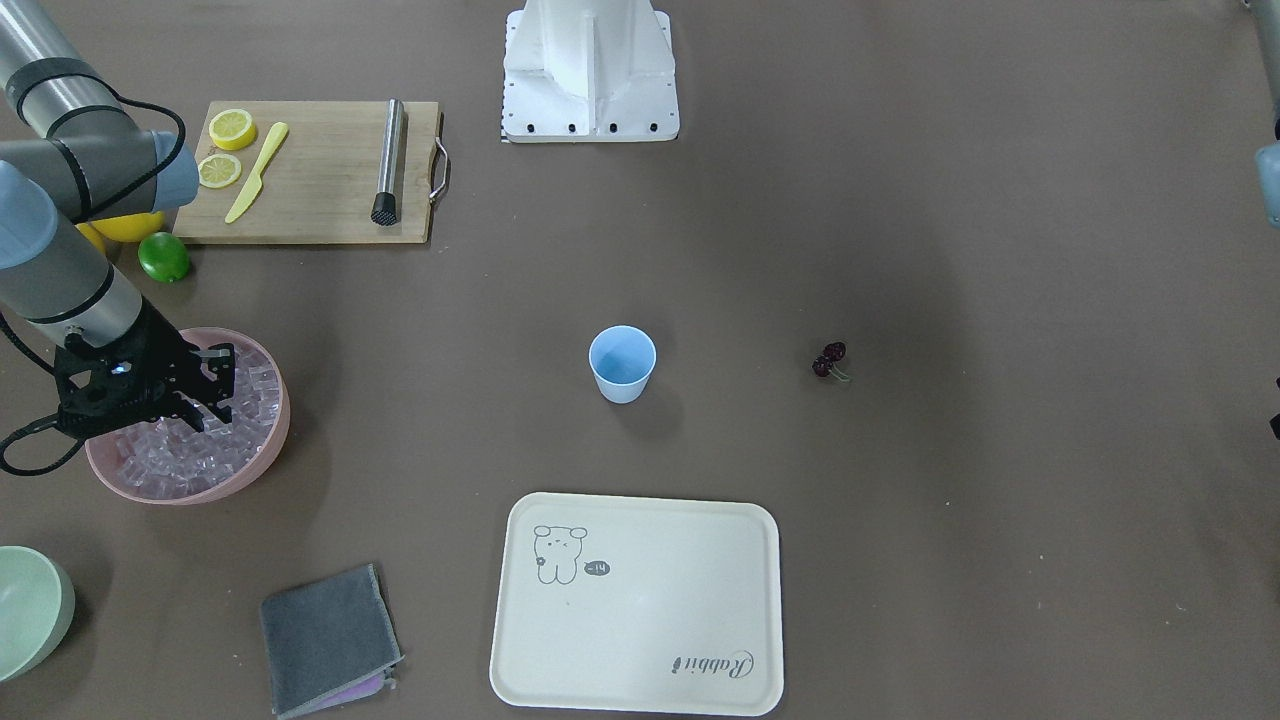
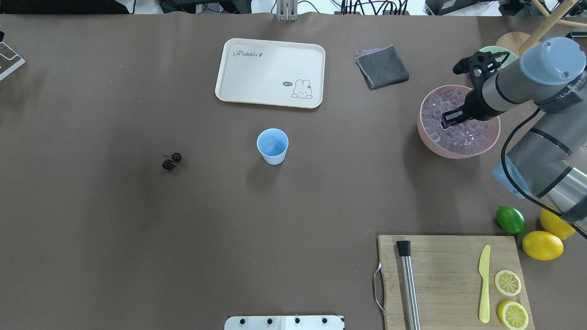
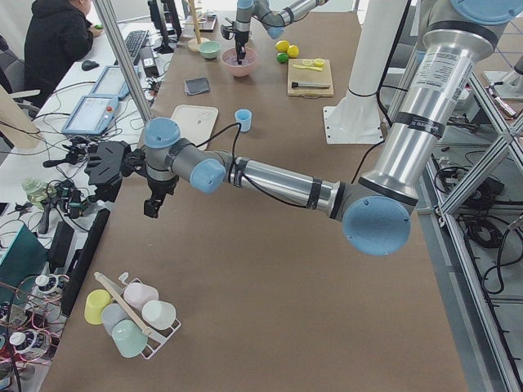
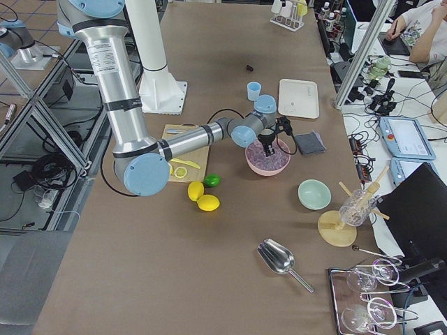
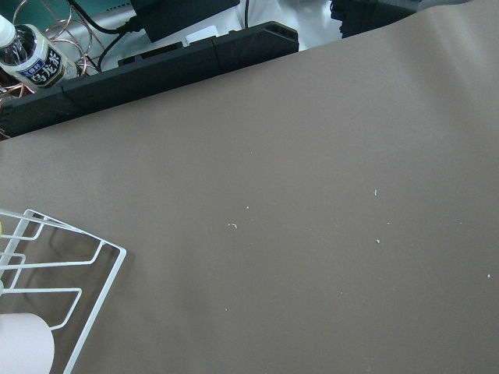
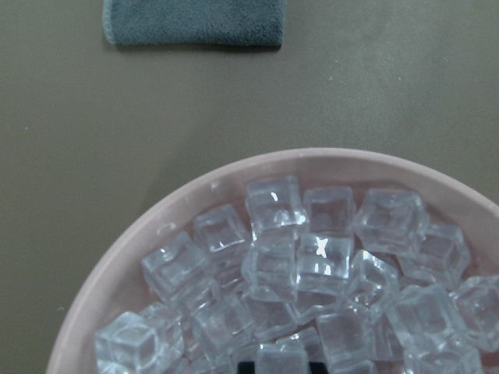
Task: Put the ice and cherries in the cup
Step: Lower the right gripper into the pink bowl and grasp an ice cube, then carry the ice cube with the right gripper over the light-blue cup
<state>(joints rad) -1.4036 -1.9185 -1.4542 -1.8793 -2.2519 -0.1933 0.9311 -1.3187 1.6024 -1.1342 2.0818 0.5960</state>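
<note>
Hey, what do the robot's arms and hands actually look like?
The right arm and the left arm are silver-grey metal tubes with rounded light-blue caps at the joints and black bands. A black cable loops along each near the wrist. The right hand is black with two fingers. The left hand is black too, with two fingers.

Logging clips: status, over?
Right gripper closed on ice in pink bowl. Left gripper aside, open. Cup empty; cherries untouched. Nothing blocks cup.
</note>
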